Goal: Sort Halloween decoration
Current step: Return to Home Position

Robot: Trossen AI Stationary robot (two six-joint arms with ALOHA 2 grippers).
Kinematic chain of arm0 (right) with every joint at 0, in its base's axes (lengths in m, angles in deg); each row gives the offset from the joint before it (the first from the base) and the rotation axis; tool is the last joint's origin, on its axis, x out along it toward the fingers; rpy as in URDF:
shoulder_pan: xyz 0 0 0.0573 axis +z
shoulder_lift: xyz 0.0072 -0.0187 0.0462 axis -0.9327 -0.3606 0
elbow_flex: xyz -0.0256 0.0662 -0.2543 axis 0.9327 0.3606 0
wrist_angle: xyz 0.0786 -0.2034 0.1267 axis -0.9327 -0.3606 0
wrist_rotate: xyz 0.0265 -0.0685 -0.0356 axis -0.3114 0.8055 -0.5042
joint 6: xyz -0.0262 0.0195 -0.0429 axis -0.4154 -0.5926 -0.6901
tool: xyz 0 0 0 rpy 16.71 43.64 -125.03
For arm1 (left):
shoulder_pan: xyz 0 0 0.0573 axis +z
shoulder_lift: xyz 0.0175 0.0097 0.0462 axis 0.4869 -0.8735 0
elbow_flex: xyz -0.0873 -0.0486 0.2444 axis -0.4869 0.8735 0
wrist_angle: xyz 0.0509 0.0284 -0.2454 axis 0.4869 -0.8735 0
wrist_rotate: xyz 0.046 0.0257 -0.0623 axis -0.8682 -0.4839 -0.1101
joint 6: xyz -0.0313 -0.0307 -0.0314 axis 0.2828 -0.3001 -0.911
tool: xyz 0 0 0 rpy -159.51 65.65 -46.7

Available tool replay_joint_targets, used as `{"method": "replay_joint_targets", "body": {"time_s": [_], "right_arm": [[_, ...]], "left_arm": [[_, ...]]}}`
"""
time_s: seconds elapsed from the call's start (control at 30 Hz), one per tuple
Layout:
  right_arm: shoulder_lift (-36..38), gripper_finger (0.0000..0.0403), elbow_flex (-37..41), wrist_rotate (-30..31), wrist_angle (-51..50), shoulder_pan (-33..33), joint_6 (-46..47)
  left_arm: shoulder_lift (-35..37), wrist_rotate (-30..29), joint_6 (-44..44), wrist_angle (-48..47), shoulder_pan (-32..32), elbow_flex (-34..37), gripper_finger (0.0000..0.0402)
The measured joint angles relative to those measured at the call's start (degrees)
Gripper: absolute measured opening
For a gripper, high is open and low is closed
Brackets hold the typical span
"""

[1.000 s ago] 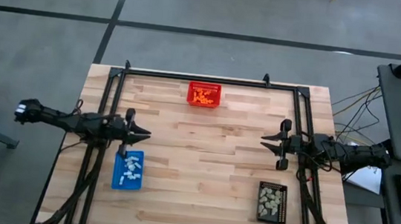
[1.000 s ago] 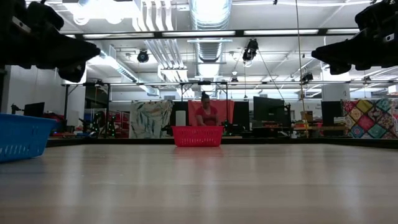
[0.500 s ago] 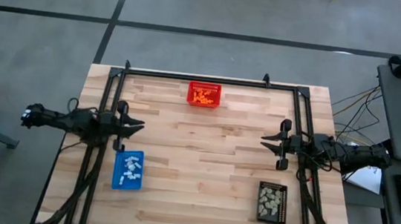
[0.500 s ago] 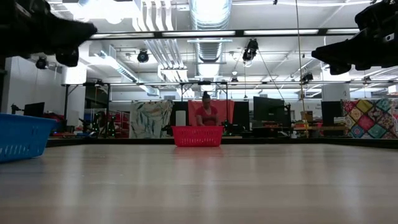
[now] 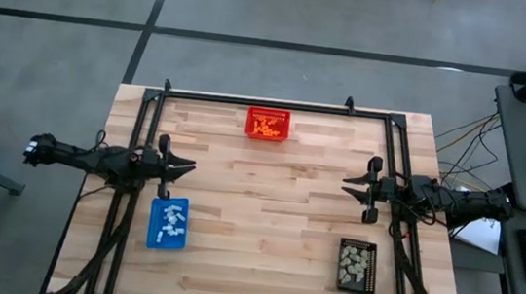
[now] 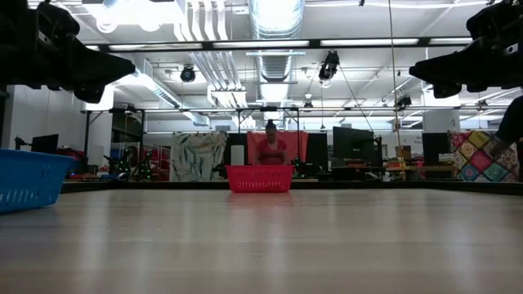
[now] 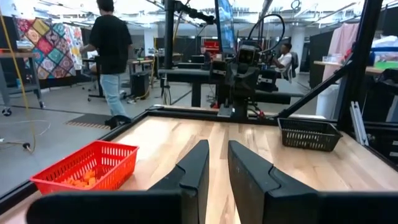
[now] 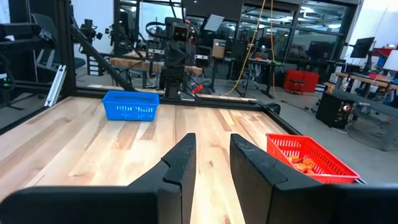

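Right pincer point(image 8: 210, 155) over surface point(image 8: 74, 143), fingers point(image 8: 180, 158) apart.
Blue tray point(image 8: 131, 107) at eleven o'clock; red basket point(image 8: 281, 151) holding orange trinkets point(image 8: 303, 163) at four o'clock.

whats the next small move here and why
Probably just park: the left gripper and right gripper hang empty at opposite sides, orange trinkets sit in the red basket, white trinkets in the blue tray, grey-beige trinkets in the black tray, none visibly loose.

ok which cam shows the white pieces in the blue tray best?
High view: looks down on the white pieces in the blue tray. Low and right wrist views show only the tray's wall; left wrist view misses it.
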Motion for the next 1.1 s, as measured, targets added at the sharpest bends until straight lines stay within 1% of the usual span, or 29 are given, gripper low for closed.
{"method": "replay_joint_targets", "body": {"time_s": [0.43,0.83,1.1], "right_arm": [[0.0,0.0073,0.0,0.0,0.0,0.0,0.0],[0.0,0.0089,0.0,0.0,0.0,0.0,0.0],[0.0,0.0091,0.0,0.0,0.0,0.0,0.0]], "left_arm": [[-3.0,-0.1,0.0,0.1,0.0,0.0,0.0042],[-5.2,-0.1,0.0,0.1,0.0,0.0,0.0042],[-6.6,-0.1,0.0,0.1,0.0,0.0,0.0042]]}}
